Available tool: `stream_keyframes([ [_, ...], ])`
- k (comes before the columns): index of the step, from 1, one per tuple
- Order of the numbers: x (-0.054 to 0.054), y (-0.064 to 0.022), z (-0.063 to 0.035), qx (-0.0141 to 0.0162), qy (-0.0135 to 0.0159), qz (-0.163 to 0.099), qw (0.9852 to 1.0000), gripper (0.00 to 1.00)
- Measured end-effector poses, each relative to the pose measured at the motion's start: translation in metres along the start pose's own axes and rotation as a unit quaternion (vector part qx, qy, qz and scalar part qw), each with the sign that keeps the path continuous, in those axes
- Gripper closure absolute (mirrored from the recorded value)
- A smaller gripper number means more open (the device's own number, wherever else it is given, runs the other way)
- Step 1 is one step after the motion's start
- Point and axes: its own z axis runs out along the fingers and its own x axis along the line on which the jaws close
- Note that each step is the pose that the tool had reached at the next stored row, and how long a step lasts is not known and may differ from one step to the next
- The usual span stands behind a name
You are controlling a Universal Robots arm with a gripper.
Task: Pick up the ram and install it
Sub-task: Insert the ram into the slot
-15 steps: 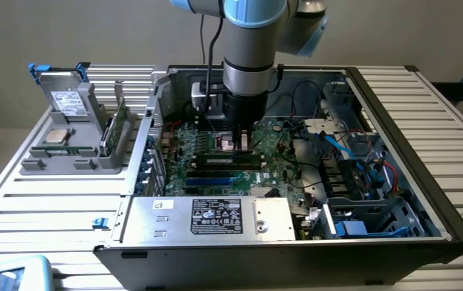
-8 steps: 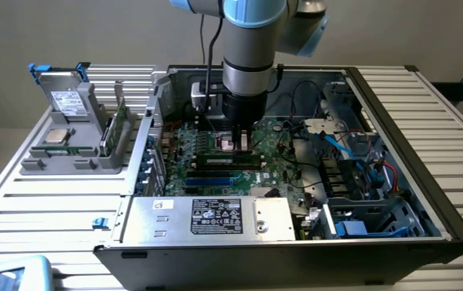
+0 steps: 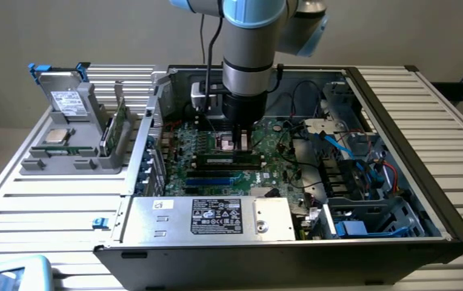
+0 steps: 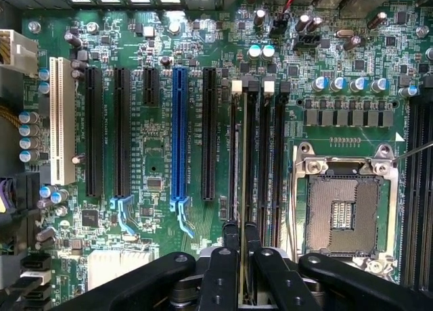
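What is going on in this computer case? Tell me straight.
The robot arm's gripper is shut on the ram, holding it edge-down along the memory slots of the motherboard, beside the empty processor socket. Whether the ram is seated yet cannot be told.

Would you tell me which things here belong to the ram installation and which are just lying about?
Job: ram, gripper shut on it, memory slots.
Lying about: processor chip, grey drive, empty processor socket, blue expansion slot.

Long thin ram (image 4: 241, 189) upright, edge-on, along the memory slots (image 4: 269, 162).
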Motion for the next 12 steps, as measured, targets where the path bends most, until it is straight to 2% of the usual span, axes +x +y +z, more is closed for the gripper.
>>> stream_keyframes([
  [4,-0.0001,0.0011,0.0001,0.0007,-0.0011,0.000,1.0000,0.85],
  [12,0.0003,0.0018,0.0001,0.0008,-0.0015,0.000,1.0000,0.85],
])
